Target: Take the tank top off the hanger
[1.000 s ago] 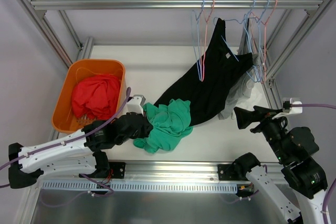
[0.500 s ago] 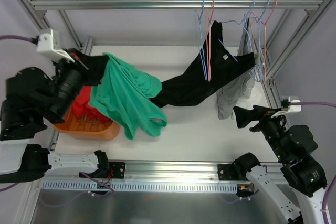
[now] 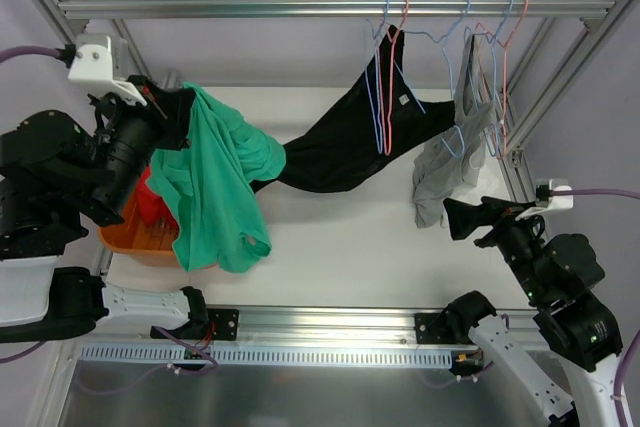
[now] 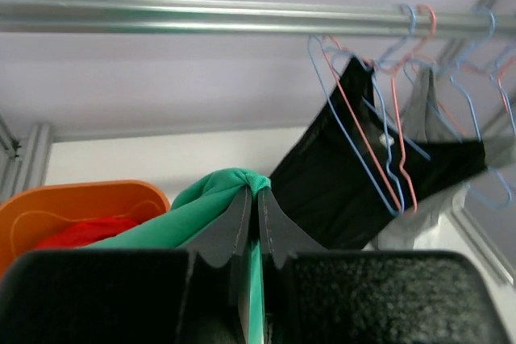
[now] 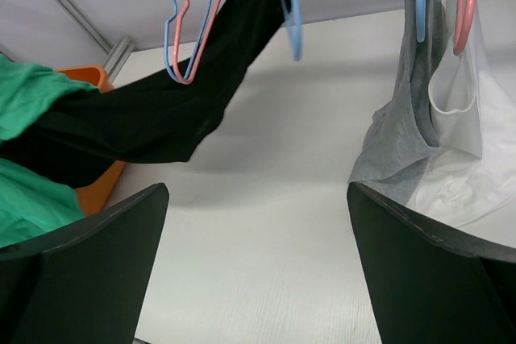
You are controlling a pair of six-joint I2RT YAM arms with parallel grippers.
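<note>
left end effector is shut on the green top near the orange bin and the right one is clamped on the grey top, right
Not quite. The right end effector is wide open and holds nothing; the grey top hangs clear of it, as the right wrist view shows. The rest stands: the left end effector is shut on the green top near the orange bin.

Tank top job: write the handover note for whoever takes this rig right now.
Left gripper: shut on the green tank top, held over the orange bin.
Right gripper: open, empty.
Black tank top: hooked on a hanger at the rail, stretched toward the left gripper.
Done: green top is off any hanger.
Left: free the black one; drop green in the bin.
</note>
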